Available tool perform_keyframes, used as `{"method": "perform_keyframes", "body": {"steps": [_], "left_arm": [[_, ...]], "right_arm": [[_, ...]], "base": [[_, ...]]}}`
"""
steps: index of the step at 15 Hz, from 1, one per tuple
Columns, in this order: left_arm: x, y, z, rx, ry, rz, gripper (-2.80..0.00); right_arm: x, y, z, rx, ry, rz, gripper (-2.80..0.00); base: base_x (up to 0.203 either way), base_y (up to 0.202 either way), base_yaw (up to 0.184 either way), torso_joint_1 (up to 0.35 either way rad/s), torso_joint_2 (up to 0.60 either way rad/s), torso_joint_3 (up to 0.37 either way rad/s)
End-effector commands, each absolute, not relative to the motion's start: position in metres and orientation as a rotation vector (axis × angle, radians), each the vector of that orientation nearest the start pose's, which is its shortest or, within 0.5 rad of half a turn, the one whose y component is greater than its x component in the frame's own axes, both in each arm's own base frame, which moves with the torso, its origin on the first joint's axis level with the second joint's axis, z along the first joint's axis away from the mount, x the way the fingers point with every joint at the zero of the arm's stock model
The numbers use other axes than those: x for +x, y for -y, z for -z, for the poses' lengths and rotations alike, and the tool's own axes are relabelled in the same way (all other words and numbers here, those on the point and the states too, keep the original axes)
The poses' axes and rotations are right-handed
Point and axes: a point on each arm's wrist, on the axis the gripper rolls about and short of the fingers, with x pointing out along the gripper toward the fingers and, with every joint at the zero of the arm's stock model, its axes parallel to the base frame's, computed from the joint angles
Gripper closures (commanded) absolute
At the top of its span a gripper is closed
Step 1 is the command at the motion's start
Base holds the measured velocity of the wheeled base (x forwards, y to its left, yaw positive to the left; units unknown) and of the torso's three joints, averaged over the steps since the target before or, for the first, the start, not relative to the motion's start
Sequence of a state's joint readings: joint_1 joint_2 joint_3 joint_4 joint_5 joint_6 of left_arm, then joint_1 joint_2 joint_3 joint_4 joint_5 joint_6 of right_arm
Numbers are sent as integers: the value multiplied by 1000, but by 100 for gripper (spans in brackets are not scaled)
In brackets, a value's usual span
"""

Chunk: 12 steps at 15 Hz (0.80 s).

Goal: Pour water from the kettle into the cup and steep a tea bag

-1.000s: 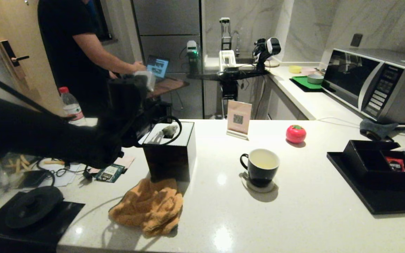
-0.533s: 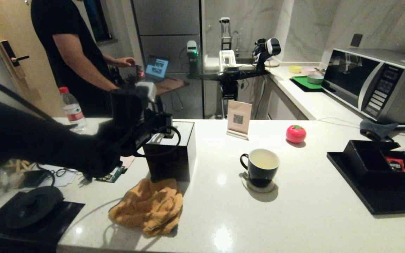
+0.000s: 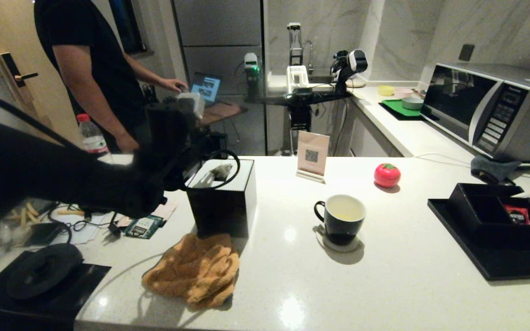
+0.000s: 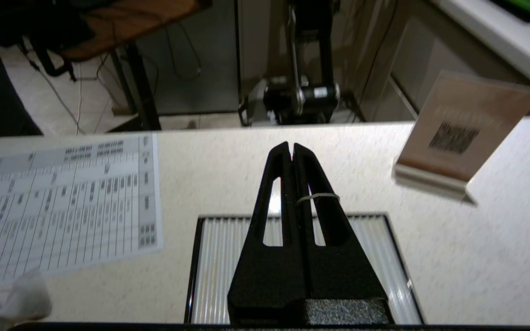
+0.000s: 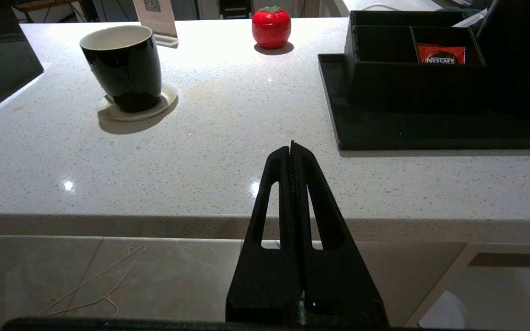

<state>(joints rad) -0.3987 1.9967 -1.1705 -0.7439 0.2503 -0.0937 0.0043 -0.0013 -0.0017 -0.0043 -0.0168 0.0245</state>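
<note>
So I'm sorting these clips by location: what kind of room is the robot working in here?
Most likely a home or apartment kitchen. A microwave sits on a pale stone counter, a sink tap stands against marble walls at the back, and a black mug waits on a coaster.

Probably a home kitchen: stone counter [image 3: 384,276]; microwave [image 3: 490,108]; tap [image 3: 310,48] by marble wall [image 3: 430,27].
</note>
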Motion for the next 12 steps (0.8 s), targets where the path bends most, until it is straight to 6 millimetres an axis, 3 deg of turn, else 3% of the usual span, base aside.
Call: {"method": "perform_keyframes", "body": {"steps": [1,12], "left_arm": [[375,152,-192,-80,-52,144,0],[372,161,-185,-173,-83,111,0]], "right_arm": [[-23,0,-76,25,6,12,0],[-23,0,-76,25,6,12,0]], "base": [[0,0,0,0,0,0],[0,0,0,0,0,0]]}}
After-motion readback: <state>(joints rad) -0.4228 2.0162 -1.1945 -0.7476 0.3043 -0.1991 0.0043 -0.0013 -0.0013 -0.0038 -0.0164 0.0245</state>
